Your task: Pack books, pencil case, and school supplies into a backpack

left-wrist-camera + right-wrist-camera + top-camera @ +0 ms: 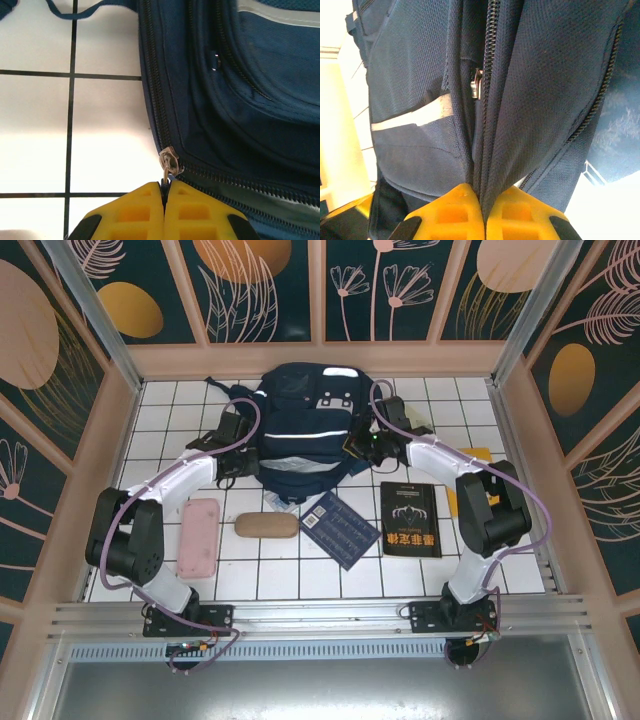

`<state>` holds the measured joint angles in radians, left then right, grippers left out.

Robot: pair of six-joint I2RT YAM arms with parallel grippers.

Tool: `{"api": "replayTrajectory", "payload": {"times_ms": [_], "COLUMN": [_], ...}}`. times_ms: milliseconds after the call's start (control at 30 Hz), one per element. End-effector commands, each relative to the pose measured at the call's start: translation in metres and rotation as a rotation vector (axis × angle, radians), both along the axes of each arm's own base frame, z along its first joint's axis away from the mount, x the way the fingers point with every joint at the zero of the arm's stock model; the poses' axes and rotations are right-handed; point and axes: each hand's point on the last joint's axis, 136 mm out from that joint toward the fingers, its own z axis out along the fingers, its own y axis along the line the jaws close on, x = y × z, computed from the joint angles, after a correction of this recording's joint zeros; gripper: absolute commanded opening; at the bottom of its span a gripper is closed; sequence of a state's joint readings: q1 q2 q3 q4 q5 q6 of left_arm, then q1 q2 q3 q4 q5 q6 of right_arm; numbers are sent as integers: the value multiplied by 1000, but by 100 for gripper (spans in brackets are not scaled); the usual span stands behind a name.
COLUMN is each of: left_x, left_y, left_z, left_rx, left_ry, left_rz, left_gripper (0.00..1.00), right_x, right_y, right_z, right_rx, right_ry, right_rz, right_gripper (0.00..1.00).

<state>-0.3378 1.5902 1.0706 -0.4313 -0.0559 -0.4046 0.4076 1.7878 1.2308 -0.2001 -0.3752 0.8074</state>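
The backpack (300, 425) lies flat on the white-tiled counter (165, 400), with a white stripe (300, 435) across its front.

The left tool (243, 448) sits against the backpack's left side. In the left wrist view its yellow fingers (135, 212) are pressed together, clamped on the metal zip pull (169, 164) at the backpack's edge, where the zip track bends.

The right tool (362, 445) sits against the backpack's right side. In the right wrist view its fingers (515, 215) are also together, pinching a fold of the backpack's navy fabric beside a zip track. A second metal pull (477, 85) hangs farther up that track, clear of the fingers.

The other things lie outside the backpack, on the counter.
- A navy book (340, 528) lies at an angle just in front of the backpack's near edge. Whether its far corner touches the backpack cannot be told.
- A black book (410, 519) with red and white characters lies to the backpack's near right, just beside the navy book.
- A yellow book (478, 454) shows to the right of the backpack, largely covered by the right arm.
- A tan pouch (266, 526) lies in front of the backpack's near left corner.
- A pink case (198, 537) lies farther left of the backpack, beside the left arm.
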Motion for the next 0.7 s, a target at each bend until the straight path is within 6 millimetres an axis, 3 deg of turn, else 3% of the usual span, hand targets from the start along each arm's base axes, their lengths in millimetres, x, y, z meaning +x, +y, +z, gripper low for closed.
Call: {"api": "replayTrajectory", "payload": {"times_ms": [0,133,267,367,433,533,667], "left_x": [-26,-46,-57,-55,-53,-48,-44], "left_y": [9,-30,-86,-126,-148,-172,-200], "left_z": [21,35,45,56,58,53,43], "left_rx": [-17,-109,-209,-310,-352,-382,-434], "left_ry": [9,-6,-23,-52,-61,-58,-39], "left_rz": [-31,-162,-269,-303,-319,-330,-340], "left_gripper": [0,0,0,0,0,0,0], "right_x": [54,86,110,117,113,96,54], "right_y": [-27,-34,-56,-77,-87,-94,-95], "right_z": [22,33,29,23,24,27,21], "right_rx": [-109,-139,-208,-238,-249,-258,-241], "right_ry": [-162,-210,-219,-195,-180,-165,-89], "right_rz": [-48,-47,-70,-95,-115,-131,-149], "right_gripper": [0,0,1,26,42,55,60]}}
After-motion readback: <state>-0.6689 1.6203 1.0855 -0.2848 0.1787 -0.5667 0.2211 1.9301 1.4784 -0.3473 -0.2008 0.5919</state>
